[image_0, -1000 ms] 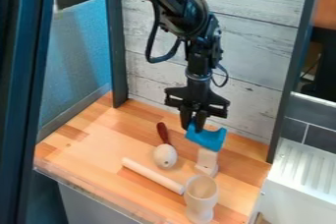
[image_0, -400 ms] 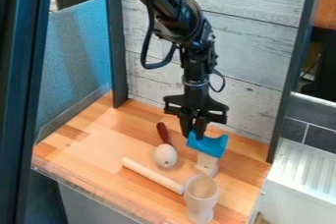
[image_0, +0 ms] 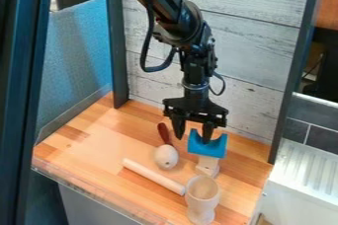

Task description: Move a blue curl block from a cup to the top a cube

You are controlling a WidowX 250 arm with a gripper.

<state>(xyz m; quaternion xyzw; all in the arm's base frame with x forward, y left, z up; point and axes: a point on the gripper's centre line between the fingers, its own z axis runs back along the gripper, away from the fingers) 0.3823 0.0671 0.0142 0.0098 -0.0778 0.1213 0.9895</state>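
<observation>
The block [image_0: 207, 150] sat on the cube [image_0: 206, 164]; the gripper [image_0: 192, 140], jaws wide, hung at its eleven o'clock; the cup [image_0: 202, 197] stood at six.

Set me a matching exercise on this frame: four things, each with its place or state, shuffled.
1. curved block
2. gripper
3. wooden cup
4. wooden rod

A. upright, nearest the camera
B. lying on its side on the counter
C. blue, atop the pale wooden piece
D. jaws apart

Pairs: 1-C, 2-D, 3-A, 4-B
</observation>
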